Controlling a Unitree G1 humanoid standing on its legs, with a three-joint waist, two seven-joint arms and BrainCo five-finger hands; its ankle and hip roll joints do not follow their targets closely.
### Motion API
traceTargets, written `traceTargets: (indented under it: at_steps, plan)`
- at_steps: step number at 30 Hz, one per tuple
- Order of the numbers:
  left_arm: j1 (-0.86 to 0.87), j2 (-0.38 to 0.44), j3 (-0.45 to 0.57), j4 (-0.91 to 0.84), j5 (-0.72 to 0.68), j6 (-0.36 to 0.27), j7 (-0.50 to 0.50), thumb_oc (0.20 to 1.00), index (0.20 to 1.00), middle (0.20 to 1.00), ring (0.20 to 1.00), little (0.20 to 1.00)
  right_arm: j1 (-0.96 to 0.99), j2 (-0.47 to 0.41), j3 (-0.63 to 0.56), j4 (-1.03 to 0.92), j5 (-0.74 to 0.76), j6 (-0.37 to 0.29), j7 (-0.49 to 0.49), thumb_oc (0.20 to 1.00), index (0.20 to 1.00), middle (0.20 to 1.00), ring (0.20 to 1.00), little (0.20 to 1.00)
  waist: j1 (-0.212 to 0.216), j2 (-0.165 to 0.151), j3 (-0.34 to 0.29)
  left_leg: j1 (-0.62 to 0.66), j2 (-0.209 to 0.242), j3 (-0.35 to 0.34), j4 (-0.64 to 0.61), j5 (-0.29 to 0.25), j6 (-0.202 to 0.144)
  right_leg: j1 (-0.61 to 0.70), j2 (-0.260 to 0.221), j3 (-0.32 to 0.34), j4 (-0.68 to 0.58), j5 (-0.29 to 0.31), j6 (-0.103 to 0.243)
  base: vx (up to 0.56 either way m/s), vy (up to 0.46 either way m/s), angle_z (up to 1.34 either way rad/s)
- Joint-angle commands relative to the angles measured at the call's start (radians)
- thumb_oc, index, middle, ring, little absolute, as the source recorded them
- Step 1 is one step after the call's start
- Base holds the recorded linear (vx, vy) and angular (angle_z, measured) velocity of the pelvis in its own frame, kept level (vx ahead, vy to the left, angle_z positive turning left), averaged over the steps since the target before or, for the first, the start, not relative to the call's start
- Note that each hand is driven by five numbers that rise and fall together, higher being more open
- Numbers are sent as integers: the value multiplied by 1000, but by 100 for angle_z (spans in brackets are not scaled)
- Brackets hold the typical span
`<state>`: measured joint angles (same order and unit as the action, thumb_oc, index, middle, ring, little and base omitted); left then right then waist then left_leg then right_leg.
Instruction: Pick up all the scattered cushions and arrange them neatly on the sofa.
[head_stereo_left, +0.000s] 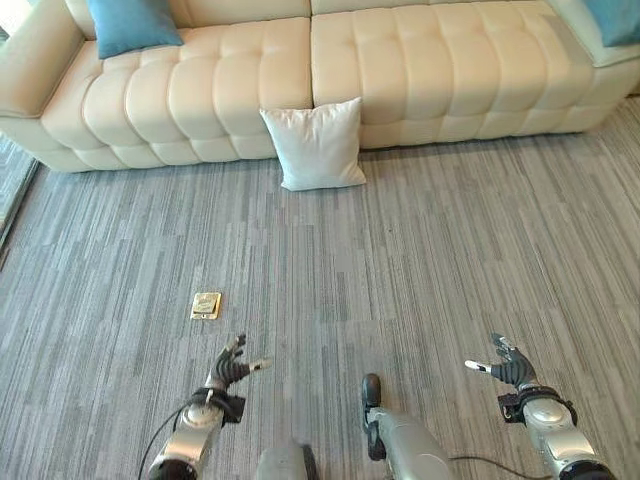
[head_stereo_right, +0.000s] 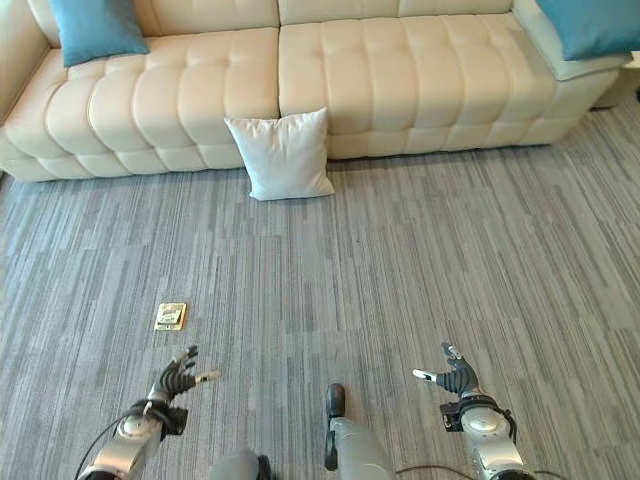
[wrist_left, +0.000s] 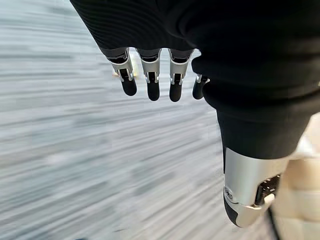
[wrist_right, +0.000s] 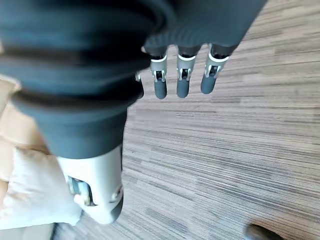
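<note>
both hands empty, left hand (head_stereo_left: 232, 368) and right hand (head_stereo_left: 508, 367) fingers relaxed; white cushion (head_stereo_left: 316, 145) leans on sofa (head_stereo_left: 420, 70) front, well ahead between them, so i'd walk in square, then grip both side edges.

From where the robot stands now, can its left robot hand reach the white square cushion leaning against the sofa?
Probably not yet. The left robot hand hangs open far short of the white square cushion; bare grey carpet lies between, nothing blocking.
</note>
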<state>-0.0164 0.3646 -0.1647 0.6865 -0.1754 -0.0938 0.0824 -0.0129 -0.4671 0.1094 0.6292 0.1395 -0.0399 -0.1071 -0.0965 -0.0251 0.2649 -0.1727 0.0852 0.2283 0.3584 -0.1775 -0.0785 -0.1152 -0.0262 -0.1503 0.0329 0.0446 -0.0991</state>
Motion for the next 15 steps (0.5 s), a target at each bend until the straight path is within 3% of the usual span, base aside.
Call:
traceTargets:
  at_steps: [1,2,5,10,11,12,14,15]
  plan:
    - [18,39,3,-45,24,-7,11,1000,1000,1000,1000,1000,35,-30,-29,16,31,-20,-29,1000,1000,1000,1000,1000,16,9,15,-99,38,-7,-224,231,-3,70,-16,17,70,-175,149,544,11,-1]
    - [18,39,3,-45,24,-7,11,1000,1000,1000,1000,1000,35,-29,-29,16,31,-20,-29,1000,1000,1000,1000,1000,16,8,16,-97,37,-7,-227,232,-3,71,-17,16,70,-176,149,463,20,21]
    - [26,42,12,-43,32,2,16,1000,1000,1000,1000,1000,42,-12,-27,33,17,-13,-36,1000,1000,1000,1000,1000,42,3,-3,-179,34,-49,-385,295,-16,174,-1,69,52,-234,160,588,126,0]
    - [59,48,29,-48,44,11,2,1000,1000,1000,1000,1000,57,7,-32,12,-9,-9,-15,1000,1000,1000,1000,1000,70,-6,-36,-208,39,-78,-312,342,-9,255,-15,133,83,-273,176,538,213,-41]
    - [61,54,33,-40,50,9,3,1000,1000,1000,1000,1000,58,15,-31,6,-8,-9,-12,1000,1000,1000,1000,1000,77,-21,-42,-224,29,-73,-252,327,1,256,-43,135,118,-248,192,465,271,-44]
    - [54,64,29,-32,57,15,0,1000,1000,1000,1000,1000,54,36,-16,-7,-16,-8,-2,1000,1000,1000,1000,1000,84,-51,-45,-193,3,-55,-198,275,30,218,-87,146,230,-151,223,570,355,-31]
    - [48,81,32,-42,57,16,7,1000,1000,1000,1000,1000,39,44,2,-30,-16,-12,1,1000,1000,1000,1000,1000,79,-61,-29,-144,-9,-35,-199,229,67,129,-118,159,421,17,230,413,306,-26]
    - [46,87,31,-45,58,14,13,1000,1000,1000,1000,1000,31,49,10,-41,-17,-16,-3,1000,1000,1000,1000,1000,80,-56,-22,-112,-12,-20,-204,204,83,95,-133,147,468,52,237,337,272,-32]
